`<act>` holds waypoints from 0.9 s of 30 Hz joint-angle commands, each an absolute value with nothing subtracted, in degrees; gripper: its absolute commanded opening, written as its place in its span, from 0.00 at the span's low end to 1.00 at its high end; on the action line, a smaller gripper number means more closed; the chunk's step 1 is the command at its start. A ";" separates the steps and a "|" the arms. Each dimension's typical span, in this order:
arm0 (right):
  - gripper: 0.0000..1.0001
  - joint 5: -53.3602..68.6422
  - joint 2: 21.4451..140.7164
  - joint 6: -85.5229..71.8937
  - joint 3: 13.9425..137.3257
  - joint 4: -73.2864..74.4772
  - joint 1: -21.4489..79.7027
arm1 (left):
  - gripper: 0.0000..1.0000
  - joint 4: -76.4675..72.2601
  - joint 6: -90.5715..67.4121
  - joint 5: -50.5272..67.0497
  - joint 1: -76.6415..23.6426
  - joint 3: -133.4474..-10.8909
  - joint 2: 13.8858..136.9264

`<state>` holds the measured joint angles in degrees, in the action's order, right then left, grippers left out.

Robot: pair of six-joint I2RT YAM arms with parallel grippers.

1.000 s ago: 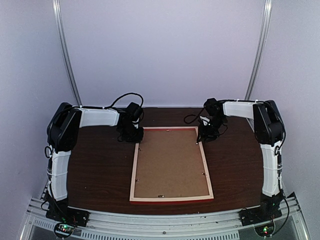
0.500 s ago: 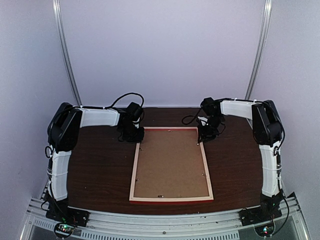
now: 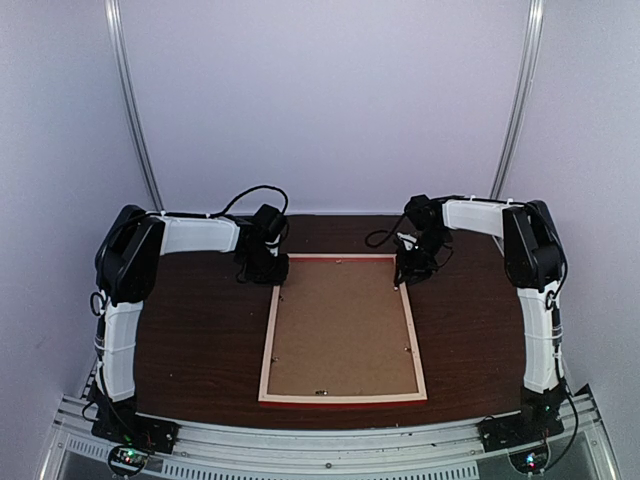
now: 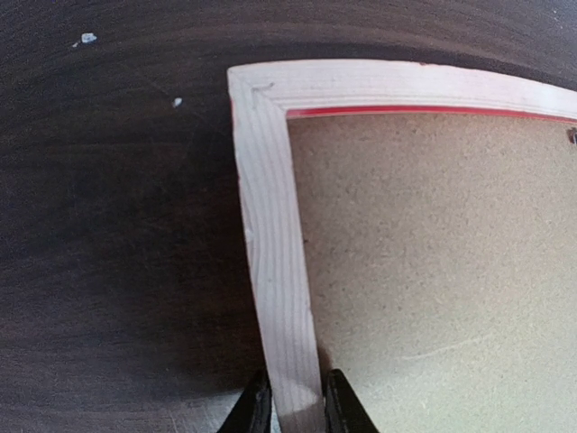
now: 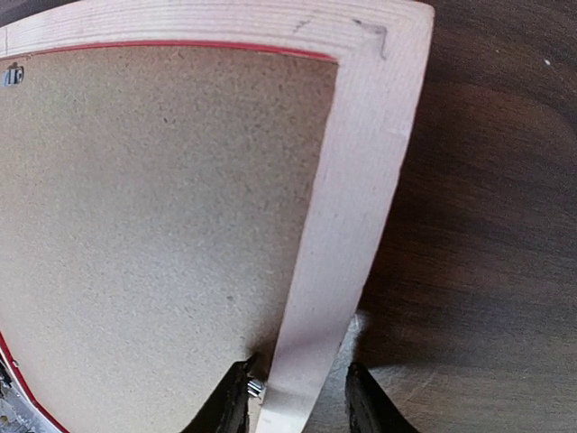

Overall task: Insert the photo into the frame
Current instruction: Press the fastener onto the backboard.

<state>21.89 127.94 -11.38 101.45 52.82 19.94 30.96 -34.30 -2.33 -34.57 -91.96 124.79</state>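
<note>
The frame lies back-up in the middle of the table, pale wood strips showing with a thin red edge. A brown backing board fills it. The photo is hidden. My left gripper is at the far left corner, shut on the frame's left strip; both fingers of this gripper press the wood. My right gripper is at the far right corner and straddles the right strip. This gripper is open, with a gap between its outer finger and the wood.
The dark wooden table extends on both sides of the frame. A small metal tab sits by the right gripper's inner finger, on the backing board. White walls and two metal rails stand behind.
The right wrist has shifted slightly left at the frame's far right corner. The frame and the left arm have not moved.
</note>
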 commanded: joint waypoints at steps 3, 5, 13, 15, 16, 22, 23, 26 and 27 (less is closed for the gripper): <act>0.36 22.02 129.98 -11.65 101.37 54.81 21.13 | 0.22 32.69 -33.22 -1.79 -34.89 -92.02 127.61; 0.36 20.98 130.22 -11.44 101.36 55.16 21.43 | 0.21 32.74 -33.17 -1.76 -34.89 -92.11 127.60; 0.32 17.34 130.08 -10.18 101.07 56.71 21.53 | 0.21 32.87 -33.15 -1.89 -34.89 -92.02 127.66; 0.31 16.45 130.08 -9.98 101.16 57.19 21.46 | 0.21 32.87 -33.22 -1.88 -34.89 -92.02 127.70; 0.30 16.09 130.00 -9.82 101.28 57.40 21.45 | 0.22 32.87 -33.22 -1.92 -34.89 -91.94 127.70; 0.23 16.26 130.15 -8.95 102.22 58.54 20.81 | 0.21 32.92 -33.27 -1.89 -34.89 -91.93 127.70; 0.22 16.26 130.29 -8.75 102.34 58.81 20.79 | 0.21 32.92 -33.31 -1.90 -34.89 -91.93 127.69; 0.21 16.48 130.63 -8.00 102.79 59.51 20.77 | 0.22 32.87 -33.31 -1.89 -34.89 -91.84 127.65; 0.21 16.59 130.85 -7.60 102.99 59.93 20.82 | 0.21 32.87 -33.27 -1.86 -34.89 -91.85 127.65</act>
<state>19.07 128.46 -10.96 102.45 54.04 20.78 31.00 -34.13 -2.33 -34.57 -92.07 124.86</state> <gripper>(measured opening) 0.237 0.215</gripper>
